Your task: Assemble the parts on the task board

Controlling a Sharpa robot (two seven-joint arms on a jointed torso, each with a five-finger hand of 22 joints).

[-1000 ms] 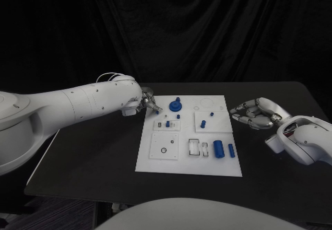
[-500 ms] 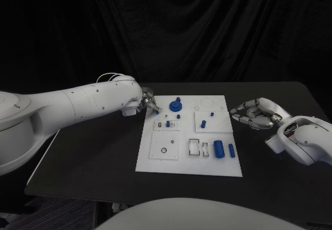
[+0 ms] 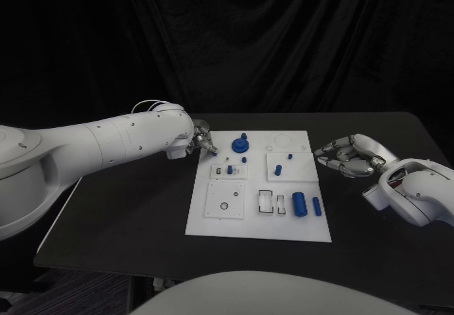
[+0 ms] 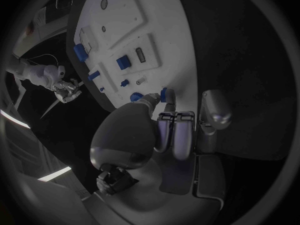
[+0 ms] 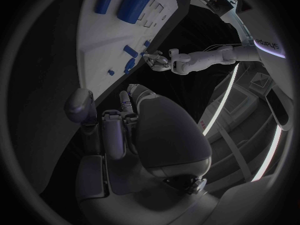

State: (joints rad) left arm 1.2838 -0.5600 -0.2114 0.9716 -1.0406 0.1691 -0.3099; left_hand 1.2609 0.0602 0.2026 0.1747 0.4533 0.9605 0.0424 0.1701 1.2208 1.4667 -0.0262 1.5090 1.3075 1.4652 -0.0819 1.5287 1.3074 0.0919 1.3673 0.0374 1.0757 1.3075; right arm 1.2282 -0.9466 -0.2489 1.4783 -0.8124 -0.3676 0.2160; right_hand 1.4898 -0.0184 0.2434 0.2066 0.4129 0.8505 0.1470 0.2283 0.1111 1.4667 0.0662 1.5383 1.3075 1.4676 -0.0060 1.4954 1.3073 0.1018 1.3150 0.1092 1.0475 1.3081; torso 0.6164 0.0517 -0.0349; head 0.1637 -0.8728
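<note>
The white task board lies mid-table. On it a round blue part stands near the far left corner, small blue pegs stand in the middle blocks, and a large blue cylinder lies beside a thinner one. My left hand hovers at the board's far left edge, fingers curled, a small blue peg between them. The left wrist view shows its fingers at the small blue peg. My right hand sits just off the board's right edge, curled in and holding nothing; its fingers are near the board.
The black table has bare room on both sides of the board and in front of it. A black curtain closes off the back. My left arm reaches across the table's left half.
The left hand's fingers have moved very slightly toward the board's left edge. The right hand and the parts have not moved.
</note>
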